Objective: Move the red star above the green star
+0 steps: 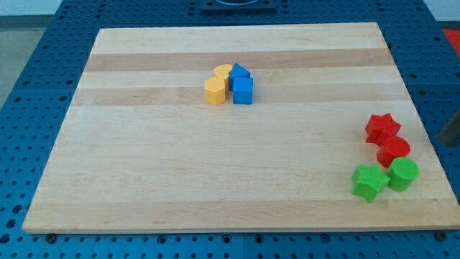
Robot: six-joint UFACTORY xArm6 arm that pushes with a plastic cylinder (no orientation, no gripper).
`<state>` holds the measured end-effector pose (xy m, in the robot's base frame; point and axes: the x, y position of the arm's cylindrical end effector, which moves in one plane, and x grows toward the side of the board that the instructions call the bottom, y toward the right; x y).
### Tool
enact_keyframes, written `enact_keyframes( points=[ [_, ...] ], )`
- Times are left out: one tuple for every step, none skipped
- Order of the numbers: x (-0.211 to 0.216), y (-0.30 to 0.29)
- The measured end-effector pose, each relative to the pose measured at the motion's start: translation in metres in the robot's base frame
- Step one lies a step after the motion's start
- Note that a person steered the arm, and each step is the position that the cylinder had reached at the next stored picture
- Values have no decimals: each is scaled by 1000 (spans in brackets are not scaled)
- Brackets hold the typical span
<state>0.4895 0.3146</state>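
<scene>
The red star (382, 128) lies near the view's right edge of the wooden board (215, 165). The green star (369, 181) lies below it, slightly to the left, near the board's bottom right corner. A red cylinder (393, 150) sits between them, touching the red star's lower right. A green cylinder (403, 174) touches the green star's right side. A dark blurred shape at the view's right edge looks like my rod; my tip (446, 137) is just off the board, to the right of the red star and apart from it.
Near the board's top middle stands a tight cluster: a yellow hexagon (215, 91), a yellow heart (223, 73), a blue cube (243, 91) and another blue block (239, 72) behind it. A blue perforated table (29, 108) surrounds the board.
</scene>
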Motion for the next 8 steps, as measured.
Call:
enact_keyframes(
  points=[
    [-9,-20],
    [-9,-47],
    [-9,-87],
    [-9,-114],
    [-21,-105],
    [-44,-108],
    [-47,-128],
    [-27,-132]
  ],
)
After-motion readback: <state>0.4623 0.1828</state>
